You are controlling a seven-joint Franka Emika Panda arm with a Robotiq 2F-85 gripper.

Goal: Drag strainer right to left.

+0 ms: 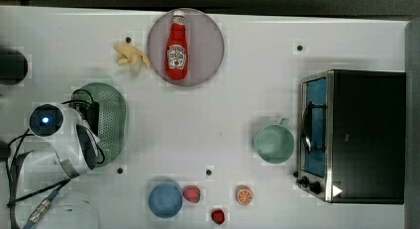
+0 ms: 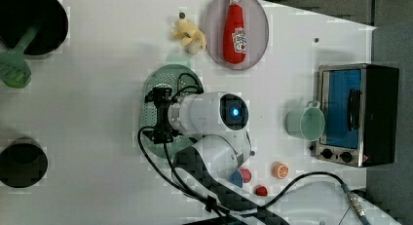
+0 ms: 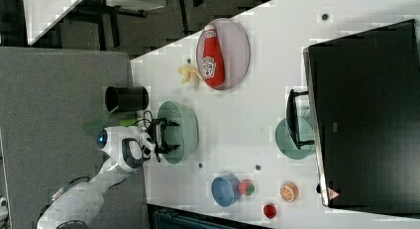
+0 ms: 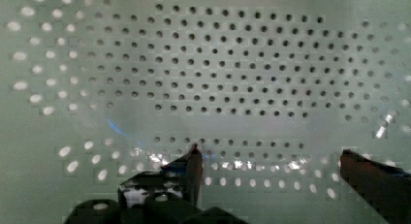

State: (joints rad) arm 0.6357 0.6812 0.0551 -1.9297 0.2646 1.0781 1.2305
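Mint-green plastic strainer [image 4: 218, 64] lies just under your spread gripper [image 4: 269, 158]; set one finger inside its wall, then drag slowly along the surface [image 1: 198, 130].

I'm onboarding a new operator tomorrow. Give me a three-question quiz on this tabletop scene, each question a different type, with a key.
1. True or false: the gripper is shut on the rim of the strainer.
2. Multiple choice: what lies on the round plate? A) a banana B) a ketchup bottle C) an orange slice
3. Short answer: in the top view, which object stands just to the left of the toaster oven?

Key
1. False. Its fingers stand open over the strainer's perforated inside, holding nothing.
2. B. The ketchup bottle lies on the plate; the banana is on the table beside it.
3. The mint-green cup.
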